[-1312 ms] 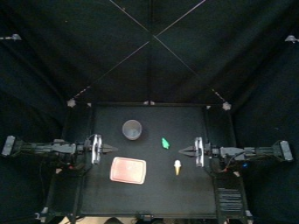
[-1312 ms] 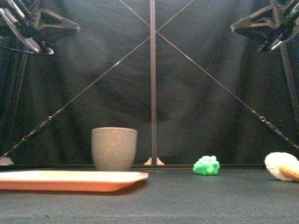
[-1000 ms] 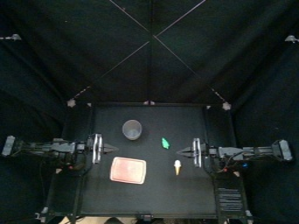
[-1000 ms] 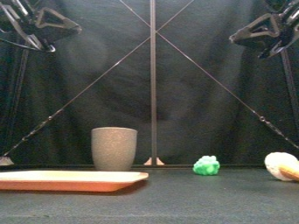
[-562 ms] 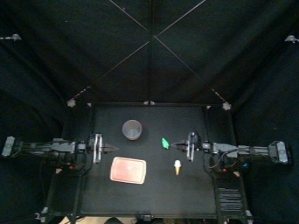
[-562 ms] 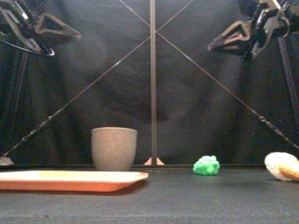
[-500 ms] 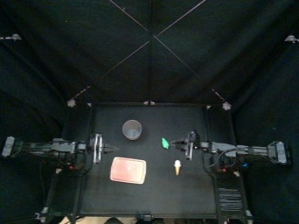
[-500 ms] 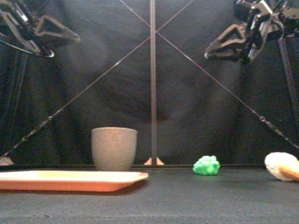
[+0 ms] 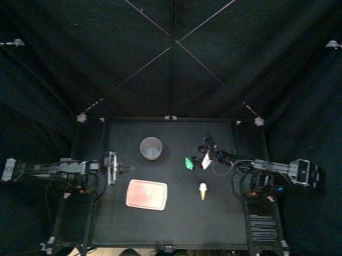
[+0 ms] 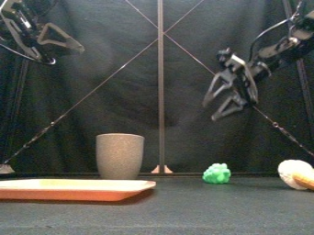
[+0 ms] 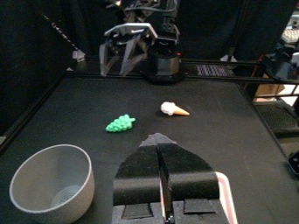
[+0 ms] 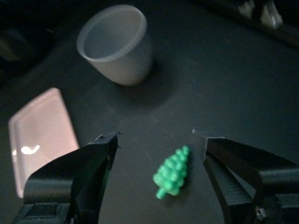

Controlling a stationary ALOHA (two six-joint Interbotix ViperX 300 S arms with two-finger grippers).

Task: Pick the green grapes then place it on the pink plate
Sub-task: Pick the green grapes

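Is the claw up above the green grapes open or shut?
Open. The right wrist view shows the right gripper with both jaws wide apart, the green grapes seen between them.

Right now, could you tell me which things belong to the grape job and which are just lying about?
Job: green grapes, pink plate, right gripper, open above the grapes.
Lying about: grey cup, pale cone toy, left gripper, shut, idle.
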